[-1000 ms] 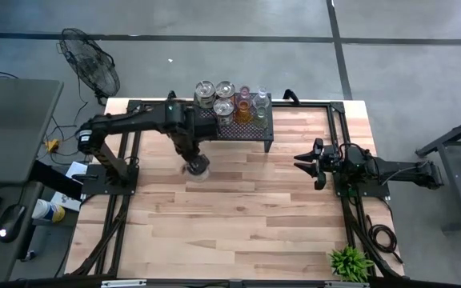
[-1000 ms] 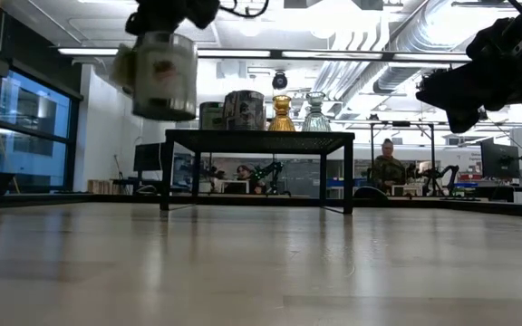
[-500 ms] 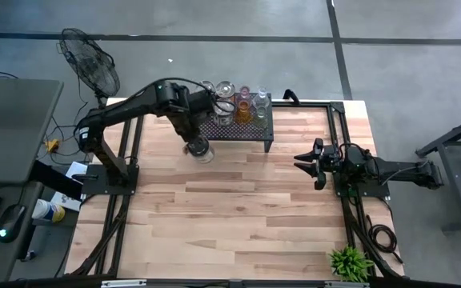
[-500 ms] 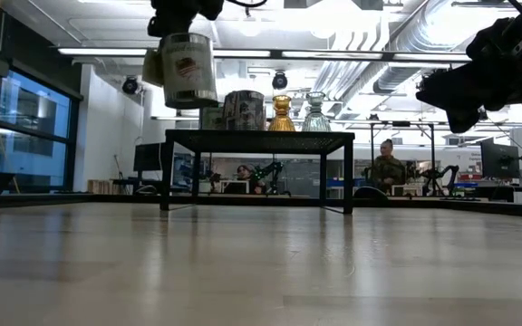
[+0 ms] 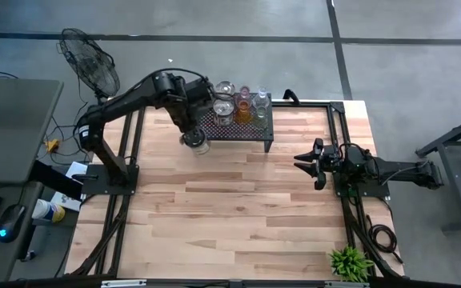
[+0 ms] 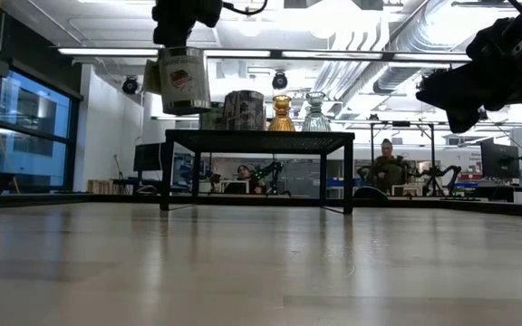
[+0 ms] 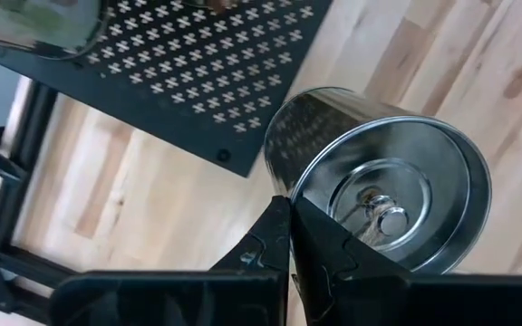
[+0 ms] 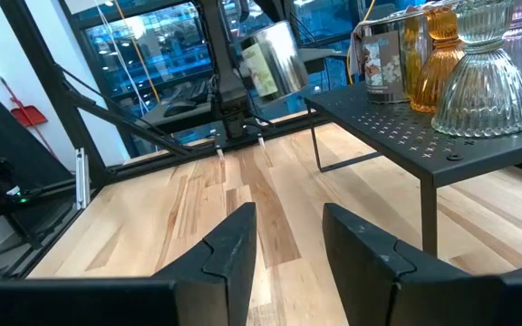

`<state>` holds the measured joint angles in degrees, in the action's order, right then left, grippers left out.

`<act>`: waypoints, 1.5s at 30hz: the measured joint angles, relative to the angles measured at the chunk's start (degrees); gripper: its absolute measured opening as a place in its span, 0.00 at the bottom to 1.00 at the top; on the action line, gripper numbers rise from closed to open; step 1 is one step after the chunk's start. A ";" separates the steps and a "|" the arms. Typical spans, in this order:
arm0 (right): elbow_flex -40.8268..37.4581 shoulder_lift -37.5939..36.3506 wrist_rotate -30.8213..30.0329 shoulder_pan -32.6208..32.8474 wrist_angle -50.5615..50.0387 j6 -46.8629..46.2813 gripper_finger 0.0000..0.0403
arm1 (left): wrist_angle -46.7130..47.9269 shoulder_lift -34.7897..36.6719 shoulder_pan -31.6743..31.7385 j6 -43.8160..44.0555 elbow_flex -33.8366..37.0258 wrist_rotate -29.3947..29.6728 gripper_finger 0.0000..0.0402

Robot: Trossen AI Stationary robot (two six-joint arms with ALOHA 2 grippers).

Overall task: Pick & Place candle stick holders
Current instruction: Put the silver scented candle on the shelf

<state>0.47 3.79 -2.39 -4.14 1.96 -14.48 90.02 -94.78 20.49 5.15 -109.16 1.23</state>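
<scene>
Left pincer (image 7: pixel 288 237) clenched on rim of shiny silver metal cup-shaped candle holder (image 7: pixel 383 177), raised beside black perforated metal stand (image 7: pixel 198 72). Right pincer (image 8: pixel 288 237) released, parked above desk (image 5: pixel 238 208).

The left gripper (image 5: pixel 194 141), clamped on a silvery holder (image 5: pixel 196 144), is now nearer the black stand (image 5: pixel 242 126) than a second ago, carried toward 12 o'clock, at the stand's 9 o'clock end.

Shiny metal holder (image 7: pixel 379 181) — matt perforated stand (image 7: pixel 188 81).
</scene>
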 joint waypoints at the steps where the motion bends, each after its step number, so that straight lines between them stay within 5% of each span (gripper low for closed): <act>1: 0.01 -0.01 -0.01 0.01 0.02 0.00 0.30 | 0.00 0.00 0.50 -0.69 0.00 0.04 0.00; 14: 0.00 -0.02 0.00 0.02 0.02 0.00 0.30 | -0.27 -0.07 6.69 -12.75 -1.64 5.18 0.00; 36: 0.01 -0.02 -0.02 0.00 0.02 0.00 0.30 | -6.86 -3.48 13.22 -17.36 -1.74 3.53 0.00; 45: 0.00 -0.01 -0.02 0.02 0.01 0.00 0.30 | -4.89 -7.48 13.36 -18.87 -8.18 2.57 0.00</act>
<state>0.47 3.78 -2.42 -4.12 1.97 -14.48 85.13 -102.27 33.85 -13.72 -117.34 3.81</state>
